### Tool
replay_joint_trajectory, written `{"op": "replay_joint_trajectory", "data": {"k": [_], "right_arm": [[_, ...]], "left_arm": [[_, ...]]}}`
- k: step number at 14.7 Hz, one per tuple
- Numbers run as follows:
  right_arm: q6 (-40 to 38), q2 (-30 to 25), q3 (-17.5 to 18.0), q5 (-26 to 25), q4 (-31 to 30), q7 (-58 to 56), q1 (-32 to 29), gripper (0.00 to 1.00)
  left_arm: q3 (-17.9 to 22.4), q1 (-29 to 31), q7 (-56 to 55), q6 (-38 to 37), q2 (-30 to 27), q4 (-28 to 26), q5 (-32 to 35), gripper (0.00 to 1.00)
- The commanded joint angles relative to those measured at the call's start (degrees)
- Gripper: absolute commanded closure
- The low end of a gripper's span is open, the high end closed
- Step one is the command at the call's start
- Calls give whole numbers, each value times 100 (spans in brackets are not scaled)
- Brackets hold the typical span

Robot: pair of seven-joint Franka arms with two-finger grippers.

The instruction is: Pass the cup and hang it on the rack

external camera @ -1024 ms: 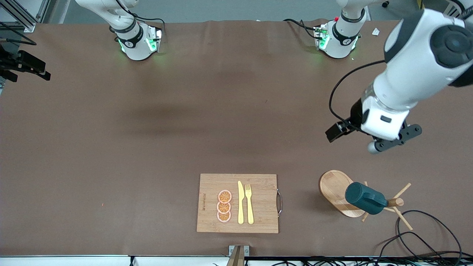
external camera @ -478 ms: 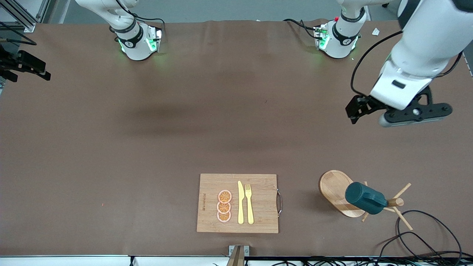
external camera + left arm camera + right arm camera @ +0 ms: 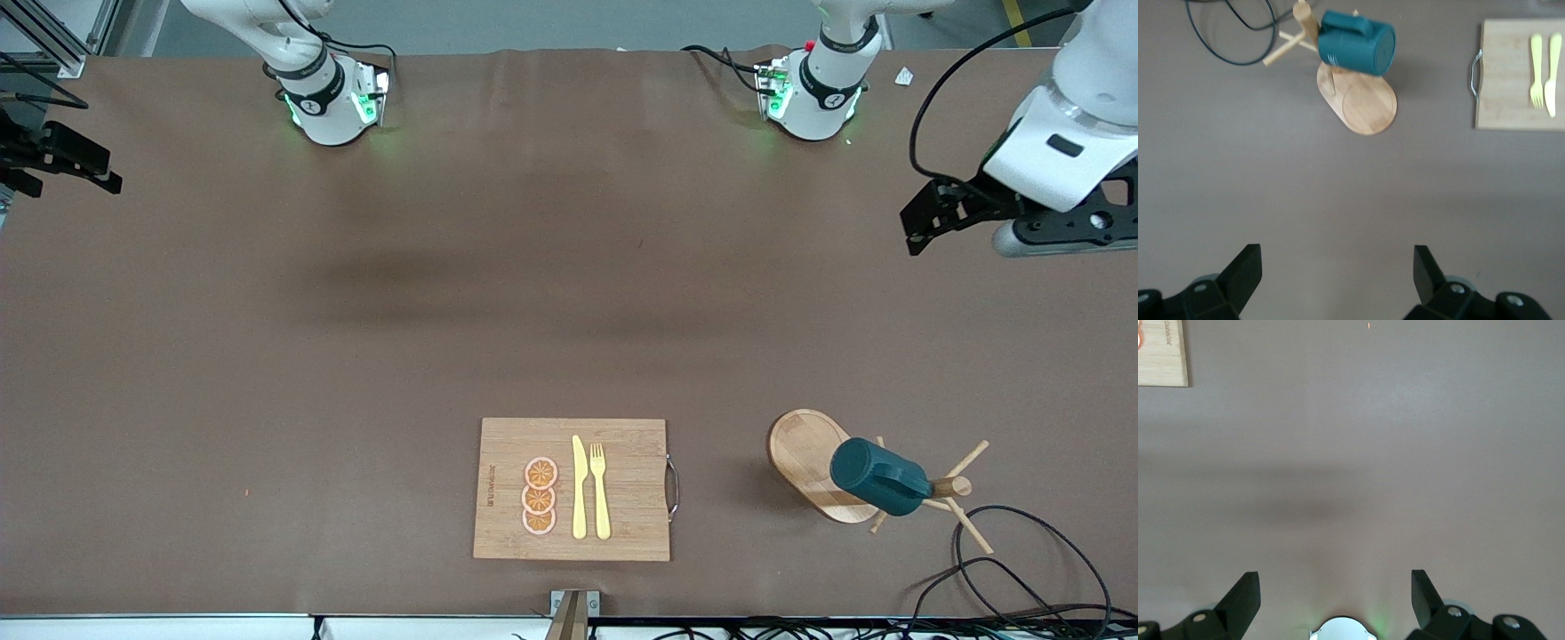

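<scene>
- With the cup (image 3: 878, 477) already hanging on the rack (image 3: 813, 462), you are looking at the close of the job: the teal mug lies on its side over a peg, its closed bottom toward the front camera's high vantage, above the oval wooden base.
- The rack stands toward the left arm's end of the surface, beside the bamboo cutting board (image 3: 573, 489), which carries a yellow knife (image 3: 579, 487), a fork (image 3: 600, 489) and three orange slices (image 3: 540, 495); a black cable (image 3: 1022, 560) loops just beside the pegs.
- Your left gripper (image 3: 1337, 280) hangs in the air over bare surface near the left arm's end, well apart from the rack, its fingers (image 3: 1245, 270) spread wide and holding nothing.
- Your right gripper (image 3: 1335, 597) waits high over bare surface close to its own base, fingers (image 3: 1245, 593) likewise wide apart and empty.
- Judged from this, both the pass and the hanging appear done; the step in hand looks like clearing away.
- Any next move calls only for parking the left arm clear of the rack, so the mug is not knocked off its peg.
</scene>
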Motion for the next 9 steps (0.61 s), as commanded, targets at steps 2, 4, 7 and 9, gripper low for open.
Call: {"op": "replay_joint_trajectory", "data": {"k": [2, 4, 7, 9], "right_arm": [[19, -144, 8, -60, -108, -55, 20, 0], [19, -144, -1, -60, -108, -55, 20, 0], [19, -144, -1, -60, -108, -55, 20, 0], [19, -144, -1, -60, -108, -55, 20, 0]], "left_arm": [[524, -285, 392, -120, -618, -676, -273, 0], [570, -330, 392, -103, -856, -1079, -291, 0], [596, -286, 392, -94, -1172, -1449, -448, 0], [605, -225, 401, -103, -1366, -1652, -493, 0]]}}
